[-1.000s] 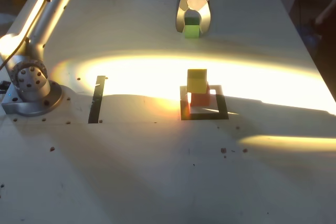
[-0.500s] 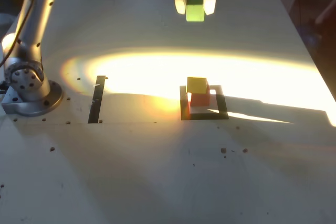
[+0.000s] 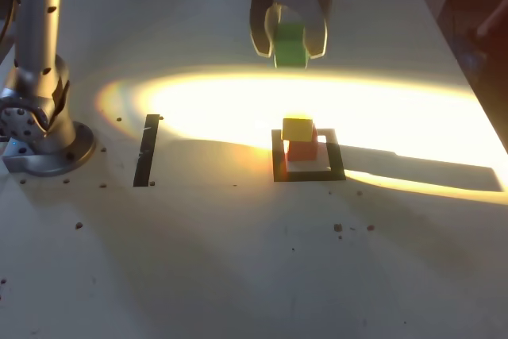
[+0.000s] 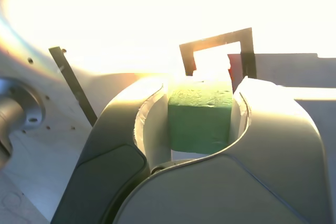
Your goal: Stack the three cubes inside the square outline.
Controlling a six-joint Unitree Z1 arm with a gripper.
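The gripper (image 3: 289, 41) has its fingers (image 4: 273, 145) closed snug on the green cube (image 3: 290, 44), one finger pressed against each side, and the wrist view shows it really clearly: the green cube (image 4: 200, 114) sits wedged right between the two white inner pads with no gap on either side. In the exterior view the held cube hangs up in the air, well clear of the worktop (image 3: 238, 260), and in the picture it sits higher than the other two cubes and pretty much in line with them. Down below, the yellow cube (image 3: 298, 129) is sitting on top of the red-orange cube (image 3: 302, 149), so that's a two-high stack already, and it stands inside the square outline (image 3: 308, 156) of black tape, pushed toward the far corner on the exterior view's left rather than dead centre. From the wrist camera you can see the square outline (image 4: 218, 51) just past the green cube, with a sliver of the red-orange cube (image 4: 235, 66) peeking out, but the yellow one is washed out by glare there so I can't really make it out. Off to the exterior view's left there's a straight black tape strip (image 3: 147, 150), well apart from the square, and beyond that the arm's round metal base (image 3: 40, 129). A big bright patch of light runs across the worktop behind the stack.
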